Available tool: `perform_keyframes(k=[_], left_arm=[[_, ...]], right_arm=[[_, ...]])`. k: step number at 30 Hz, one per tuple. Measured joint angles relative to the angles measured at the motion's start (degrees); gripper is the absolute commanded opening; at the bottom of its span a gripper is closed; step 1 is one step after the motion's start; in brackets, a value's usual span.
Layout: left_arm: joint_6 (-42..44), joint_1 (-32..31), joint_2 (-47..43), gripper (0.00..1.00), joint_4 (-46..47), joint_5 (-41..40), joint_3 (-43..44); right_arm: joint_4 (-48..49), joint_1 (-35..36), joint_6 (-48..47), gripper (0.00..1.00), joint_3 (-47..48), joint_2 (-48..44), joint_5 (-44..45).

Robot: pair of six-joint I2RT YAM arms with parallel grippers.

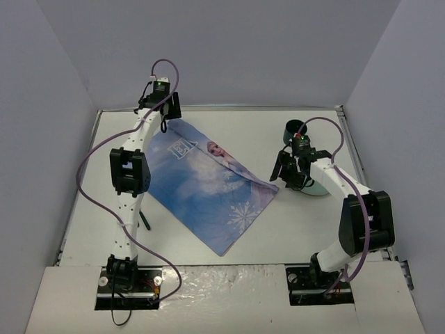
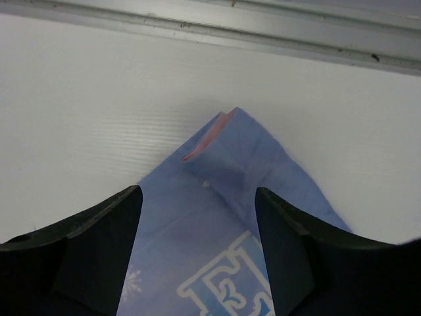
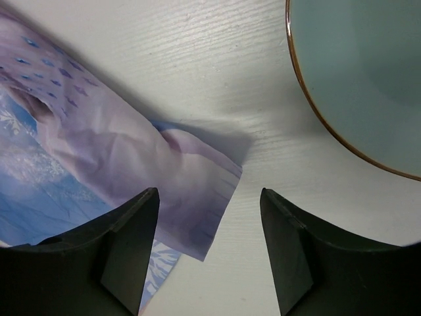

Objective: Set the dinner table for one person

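Note:
The white dinner table (image 1: 306, 229) carries a blue snowflake "ELSA" cloth (image 1: 208, 188), spread flat and lying diagonally. My left gripper (image 1: 165, 124) is open over the cloth's far corner. In the left wrist view (image 2: 197, 191) that corner (image 2: 214, 135) is folded over and shows a pink underside, and the cloth (image 2: 223, 204) lies between the jaws. My right gripper (image 1: 284, 179) is open over the cloth's right corner. In the right wrist view (image 3: 209, 193) that slightly wrinkled corner (image 3: 197, 191) lies on the table by the left finger. Both grippers hold nothing.
A pale green plate (image 1: 318, 186) with a brown rim lies right of the right gripper, partly under the arm, and it also shows in the right wrist view (image 3: 368, 79). A dark cup (image 1: 295, 129) stands behind it. A thin dark utensil (image 1: 144, 220) lies by the left arm. A metal rail (image 2: 263, 33) edges the table's far side.

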Motion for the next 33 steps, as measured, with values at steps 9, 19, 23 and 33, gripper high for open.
perform_keyframes(k=[9, 19, 23, 33], left_arm=[[-5.82, 0.11, -24.87, 0.73, -5.31, 2.03, -31.05], [-12.66, -7.94, -44.98, 0.72, -0.88, -2.51, -61.12], [-14.26, -11.24, -41.88, 0.72, -0.02, -4.21, -65.85], [-17.04, -11.60, -40.40, 0.67, 2.77, -7.12, -71.90]], right_arm=[[-0.27, 5.25, -12.34, 0.79, 10.12, -2.56, 3.51], [3.68, 15.30, -28.55, 0.90, 26.89, 12.41, 4.65], [4.70, 16.71, -33.80, 0.93, 30.12, 21.39, 4.89], [8.49, 21.82, -42.25, 1.00, 36.34, 33.02, 4.23]])
